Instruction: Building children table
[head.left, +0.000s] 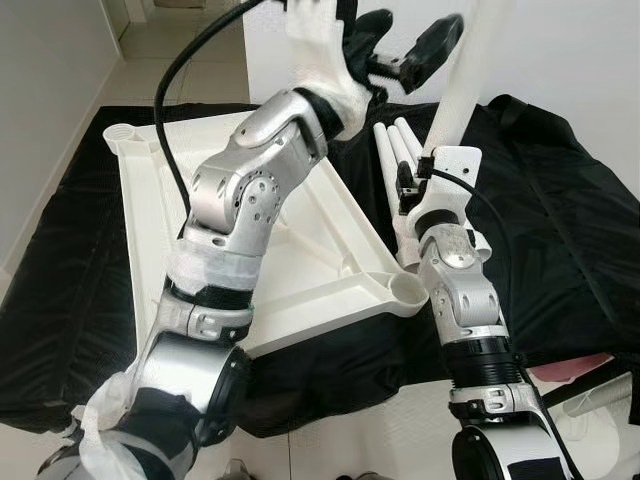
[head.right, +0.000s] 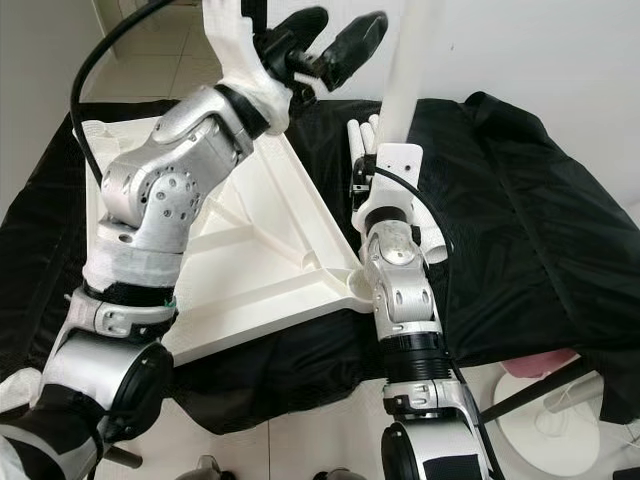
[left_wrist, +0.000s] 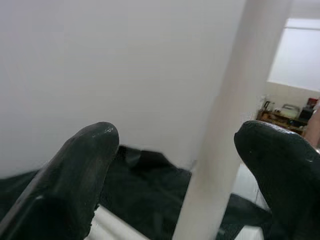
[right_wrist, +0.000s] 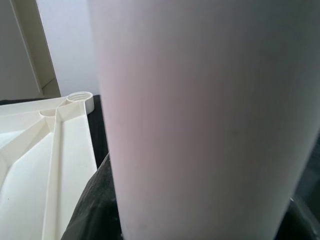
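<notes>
The white table top (head.left: 330, 250) lies upside down on a black cloth, with a round leg socket (head.left: 405, 290) at its near corner. My right gripper (head.left: 425, 175) is shut on a white table leg (head.left: 460, 80), which stands nearly upright just behind that corner. High up, my left gripper (head.left: 410, 35) is open beside the leg's upper part. In the left wrist view the leg (left_wrist: 225, 140) passes between the two black fingers (left_wrist: 75, 175), nearer one of them and touching neither. Two or three more legs (head.left: 395, 145) lie on the cloth to the right of the top.
The black cloth (head.left: 560, 230) covers a raised table out to a white wall (head.left: 580, 50) at the back. Pale tiles (head.left: 340, 440) show near my feet. A pink and white object (head.left: 590, 370) sits at the right front. Another socket (head.left: 122, 133) marks the top's far left corner.
</notes>
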